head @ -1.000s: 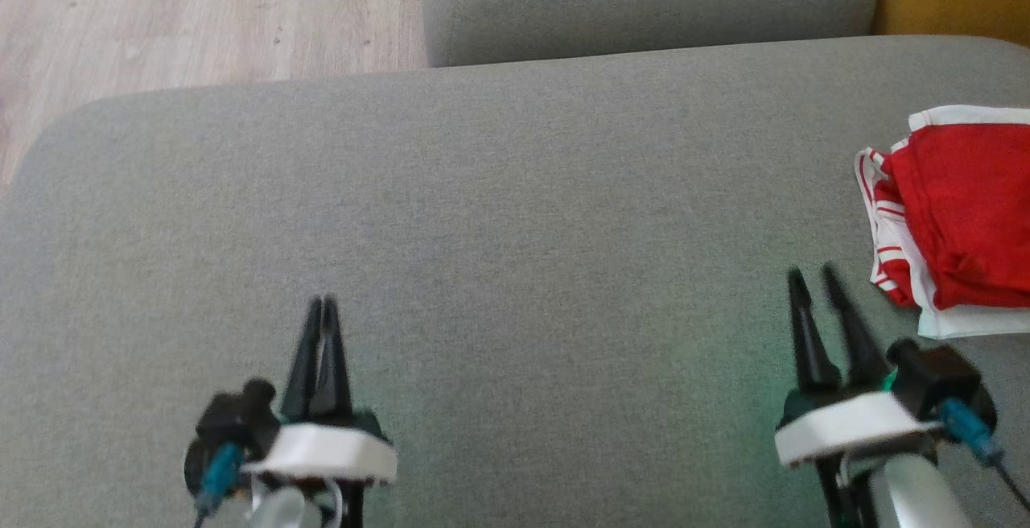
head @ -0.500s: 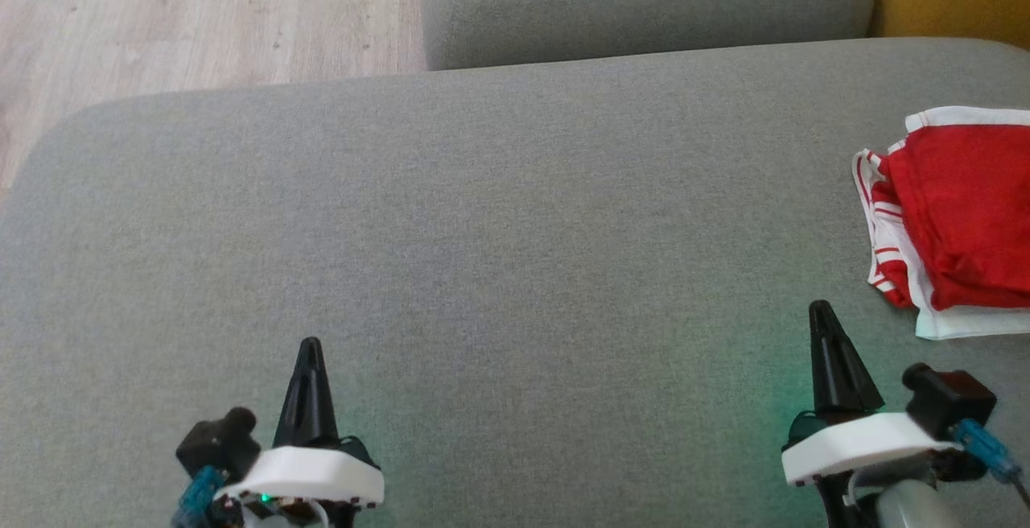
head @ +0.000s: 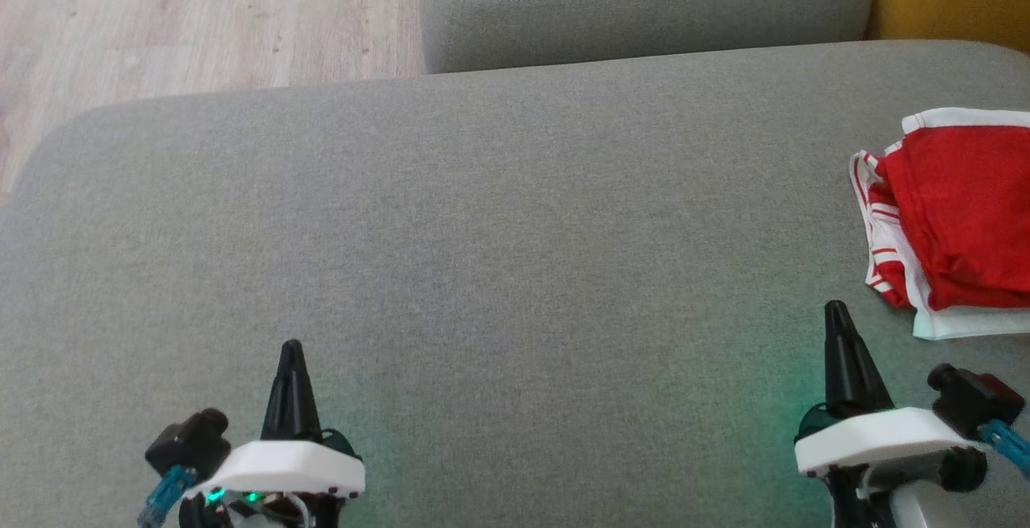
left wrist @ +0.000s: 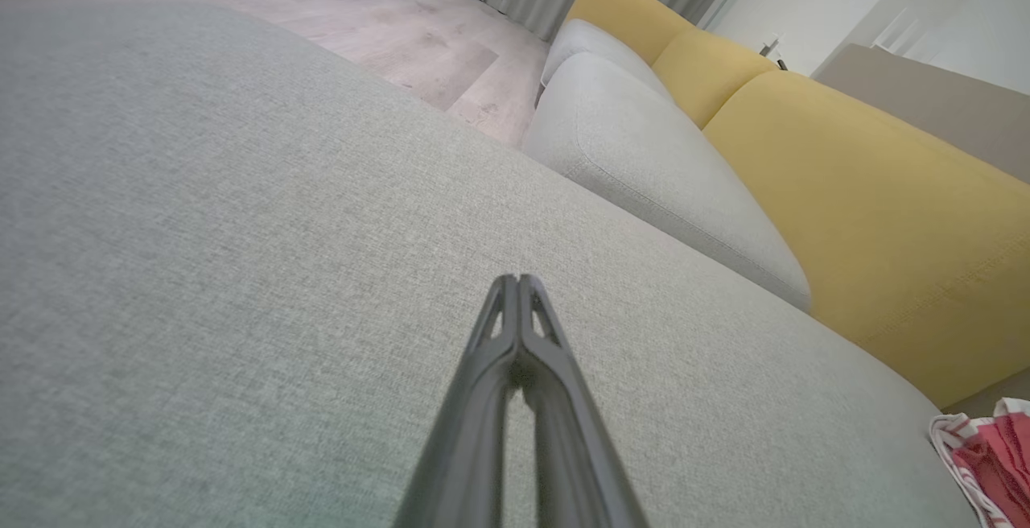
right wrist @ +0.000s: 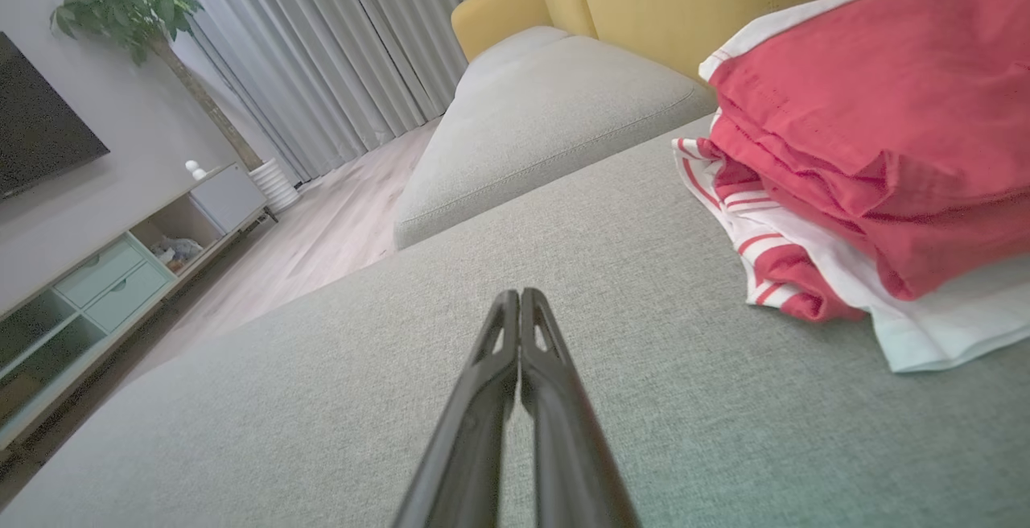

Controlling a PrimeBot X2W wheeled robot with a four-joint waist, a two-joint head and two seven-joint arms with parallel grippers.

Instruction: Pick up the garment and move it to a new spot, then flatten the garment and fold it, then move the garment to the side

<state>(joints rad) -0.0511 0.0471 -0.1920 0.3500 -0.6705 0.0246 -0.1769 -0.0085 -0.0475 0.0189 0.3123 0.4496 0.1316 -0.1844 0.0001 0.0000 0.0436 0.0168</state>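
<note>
Fig. Folded red-and-white striped cloth garment (head: pixel 957 214) lies at the right edge of the grey fabric sofa seat (head: pixel 483 230).
Likely light, soft and limp (layers may slide apart); best pinched at the near white hem (head: pixel 966 323) through all layers. The right gripper (head: pixel 835 307) hovers near it, the left gripper (head: pixel 291 347) well apart; both are pinched shut, empty.

The right gripper (head: pixel 836 308) closed: its fingers, spread a second earlier, came together into one point. The left gripper (head: pixel 291 347), barely parted before, shut as well. Both drew back toward the near edge of the grey cushion (head: pixel 515 230), the left drifting slightly left and the right slightly right.
</note>
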